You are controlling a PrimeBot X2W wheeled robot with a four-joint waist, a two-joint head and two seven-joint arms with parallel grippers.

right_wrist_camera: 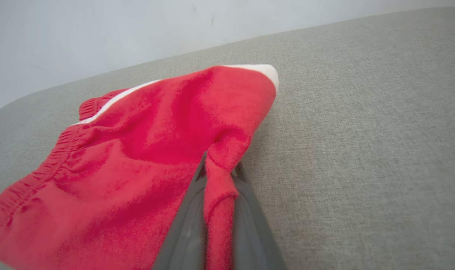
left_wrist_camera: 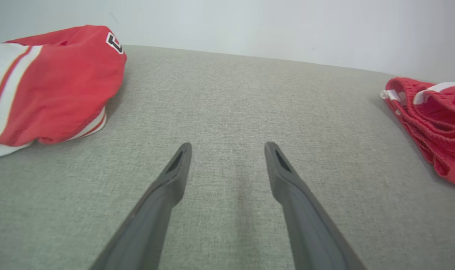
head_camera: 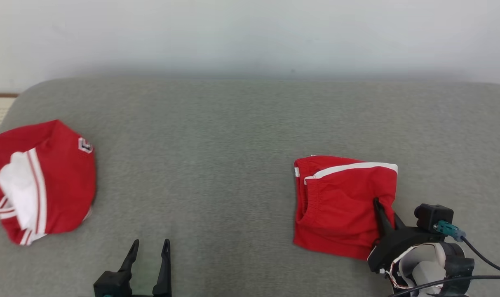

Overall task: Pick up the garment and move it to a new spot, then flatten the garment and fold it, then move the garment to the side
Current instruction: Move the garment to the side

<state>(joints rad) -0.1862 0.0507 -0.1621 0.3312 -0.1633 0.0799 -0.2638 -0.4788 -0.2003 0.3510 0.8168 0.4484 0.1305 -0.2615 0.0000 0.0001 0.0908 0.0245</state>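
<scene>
The garment (head_camera: 336, 202) is a pair of red shorts with a white stripe, lying folded on the grey cushion at the right. My right gripper (head_camera: 383, 211) is shut on its near right edge. In the right wrist view a bunched fold of the red cloth (right_wrist_camera: 144, 150) stands pinched between that gripper's (right_wrist_camera: 220, 168) two dark fingers. My left gripper (head_camera: 151, 244) is open and holds nothing at the front, left of centre, well clear of the shorts. The left wrist view has those (left_wrist_camera: 228, 147) spread fingers over bare cushion, and the shorts (left_wrist_camera: 433, 112) at the right edge.
A second red and white garment (head_camera: 48, 181) lies crumpled at the far left, and the left wrist view also has this heap (left_wrist_camera: 51, 82). The grey cushion (head_camera: 217, 165) has a broad bare stretch between the two garments. A pale wall runs behind.
</scene>
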